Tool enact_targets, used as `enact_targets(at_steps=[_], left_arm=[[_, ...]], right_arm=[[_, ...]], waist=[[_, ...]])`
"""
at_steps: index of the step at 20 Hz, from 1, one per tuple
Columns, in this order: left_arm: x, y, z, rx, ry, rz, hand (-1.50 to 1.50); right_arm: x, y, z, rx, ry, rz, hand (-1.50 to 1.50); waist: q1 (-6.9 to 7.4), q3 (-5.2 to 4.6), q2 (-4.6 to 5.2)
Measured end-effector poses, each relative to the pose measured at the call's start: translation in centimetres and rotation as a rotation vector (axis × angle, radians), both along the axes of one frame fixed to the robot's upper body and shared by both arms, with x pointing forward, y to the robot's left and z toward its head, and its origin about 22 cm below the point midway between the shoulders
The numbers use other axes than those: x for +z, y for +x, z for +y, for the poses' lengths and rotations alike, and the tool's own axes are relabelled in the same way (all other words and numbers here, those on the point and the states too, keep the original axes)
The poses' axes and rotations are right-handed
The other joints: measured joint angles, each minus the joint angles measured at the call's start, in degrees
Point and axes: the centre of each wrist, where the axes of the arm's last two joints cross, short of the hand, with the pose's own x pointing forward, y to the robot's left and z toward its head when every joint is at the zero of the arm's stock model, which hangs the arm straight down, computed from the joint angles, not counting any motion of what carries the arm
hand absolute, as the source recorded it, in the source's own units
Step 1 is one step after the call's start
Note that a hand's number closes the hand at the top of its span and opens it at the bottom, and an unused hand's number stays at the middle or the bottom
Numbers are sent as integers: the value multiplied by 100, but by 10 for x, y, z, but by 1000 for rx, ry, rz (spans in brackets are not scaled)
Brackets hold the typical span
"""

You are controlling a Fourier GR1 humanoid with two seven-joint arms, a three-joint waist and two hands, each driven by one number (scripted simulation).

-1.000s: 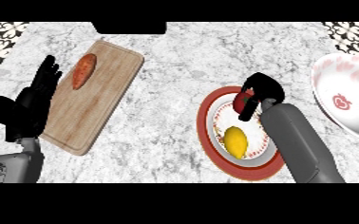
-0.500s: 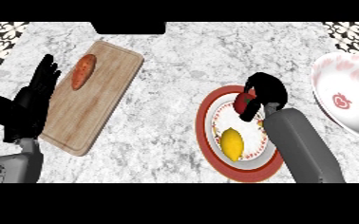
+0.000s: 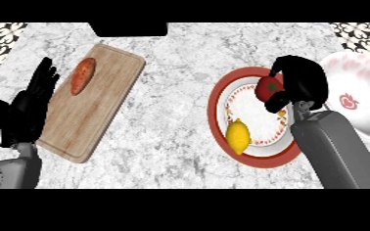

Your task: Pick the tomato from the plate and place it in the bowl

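Observation:
A red tomato [image 3: 268,88] with a green stem sits at the upper right of a red-rimmed white plate [image 3: 218,111]. My right hand [image 3: 301,80] is curled round the tomato from its right side, thumb below it and fingers arched over its top. A yellow lemon [image 3: 238,136] lies on the plate's lower left. The white bowl [image 3: 350,98] with a red mark inside stands at the right edge, just beyond my right hand. My left hand [image 3: 30,103] rests open at the left edge, fingers up.
A wooden cutting board [image 3: 108,112] lies at the left with an orange-red sweet potato [image 3: 82,75] on its upper part. A dark object [image 3: 128,29] sits at the counter's back edge. Patterned tiles show in both upper corners.
My right hand has shifted slightly up and right with the tomato in its fingers. The plate, with the lemon on it, has also shifted up and right; the left hand has stayed put.

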Motion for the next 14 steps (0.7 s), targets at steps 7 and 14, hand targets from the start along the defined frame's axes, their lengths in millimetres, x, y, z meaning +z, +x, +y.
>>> enact_targets(at_steps=[7, 14], left_arm=[[-1, -4, 0, 6, -6, 6, 0], [2, 0, -10, -7, -3, -4, 0]], right_arm=[[88, -28, -14, -112, 35, -322, 150], [122, -46, -51, -212, 79, -410, 150]], waist=[[-11, 4, -8], [68, 7, 30]])
